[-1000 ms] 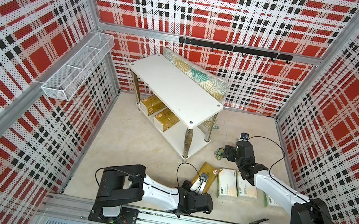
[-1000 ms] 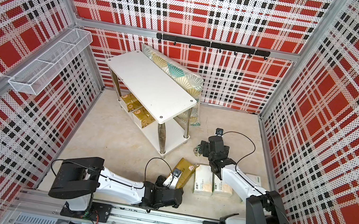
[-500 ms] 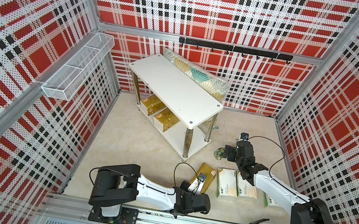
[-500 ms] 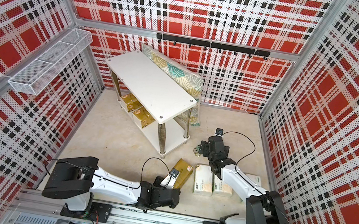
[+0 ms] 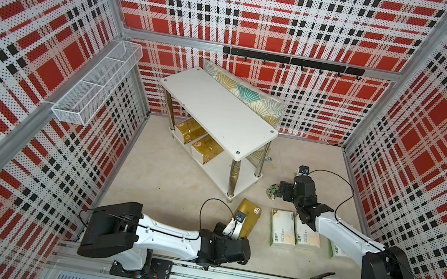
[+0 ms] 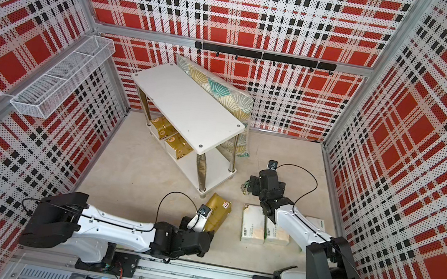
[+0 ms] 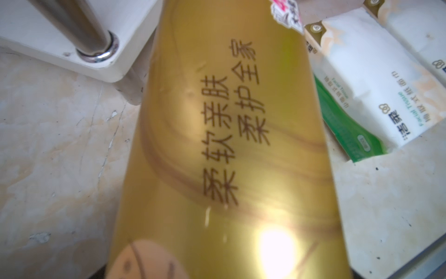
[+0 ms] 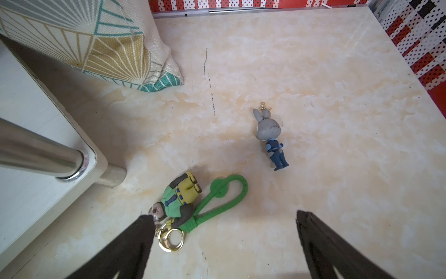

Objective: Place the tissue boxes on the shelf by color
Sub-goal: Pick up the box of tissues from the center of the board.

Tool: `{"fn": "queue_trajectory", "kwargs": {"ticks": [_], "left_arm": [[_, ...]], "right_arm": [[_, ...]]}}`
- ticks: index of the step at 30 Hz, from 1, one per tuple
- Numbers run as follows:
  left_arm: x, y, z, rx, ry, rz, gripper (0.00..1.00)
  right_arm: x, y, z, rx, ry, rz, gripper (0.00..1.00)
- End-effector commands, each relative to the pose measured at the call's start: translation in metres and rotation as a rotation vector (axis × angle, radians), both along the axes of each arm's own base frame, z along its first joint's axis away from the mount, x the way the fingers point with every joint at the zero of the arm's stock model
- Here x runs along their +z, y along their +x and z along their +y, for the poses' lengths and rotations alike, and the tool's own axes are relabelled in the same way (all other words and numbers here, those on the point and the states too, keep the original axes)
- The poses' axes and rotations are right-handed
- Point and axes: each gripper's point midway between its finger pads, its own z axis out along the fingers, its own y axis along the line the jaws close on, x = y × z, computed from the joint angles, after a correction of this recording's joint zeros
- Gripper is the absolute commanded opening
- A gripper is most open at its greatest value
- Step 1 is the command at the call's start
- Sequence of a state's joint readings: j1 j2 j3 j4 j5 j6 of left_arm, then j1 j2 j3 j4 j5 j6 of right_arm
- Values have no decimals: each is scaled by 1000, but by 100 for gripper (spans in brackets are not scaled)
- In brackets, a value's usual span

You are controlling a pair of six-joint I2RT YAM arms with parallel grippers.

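Observation:
The shelf [image 5: 215, 107] stands at the back, with two gold tissue boxes [image 5: 189, 129] [image 5: 206, 148] on its lower board. A third gold pack [image 5: 248, 217] is just off the floor by the shelf's front leg. My left gripper [image 5: 241, 236] is closing on its near end; that pack [image 7: 229, 145] fills the left wrist view and hides the fingers. Three white packs [image 5: 282, 228] [image 5: 304, 235] [image 5: 334, 250] lie side by side to the right, the last partly under my right arm. Beyond them my right gripper [image 8: 224, 217] hangs open over bare floor.
A sloth keychain with a green strap [image 8: 181, 200] lies beside one right fingertip, a rabbit figure [image 8: 269, 135] farther off. A fan-patterned cushion [image 5: 242, 94] leans behind the shelf. A wire basket [image 5: 94, 89] hangs on the left wall, a hook rail [image 5: 292, 60] on the back wall.
My left gripper is closing on the gold pack and has drawn it leftward, away from the white packs, as the arm shifted left. The right arm has not moved.

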State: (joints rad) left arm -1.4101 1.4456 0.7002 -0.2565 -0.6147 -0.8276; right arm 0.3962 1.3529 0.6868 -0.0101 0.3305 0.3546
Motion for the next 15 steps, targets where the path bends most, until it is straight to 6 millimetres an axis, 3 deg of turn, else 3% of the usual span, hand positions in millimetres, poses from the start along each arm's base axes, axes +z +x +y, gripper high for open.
{"fn": "queue_trajectory", "kwargs": {"ticks": [1,15], "left_arm": [[13,2,17,54,-23,-4,83],[56,14,91,292,-174,58,79]], "right_arm": [[-5,-1,-5,-8,-21,10,100],[-2,4,-3,-6,-16,7,100]]}}
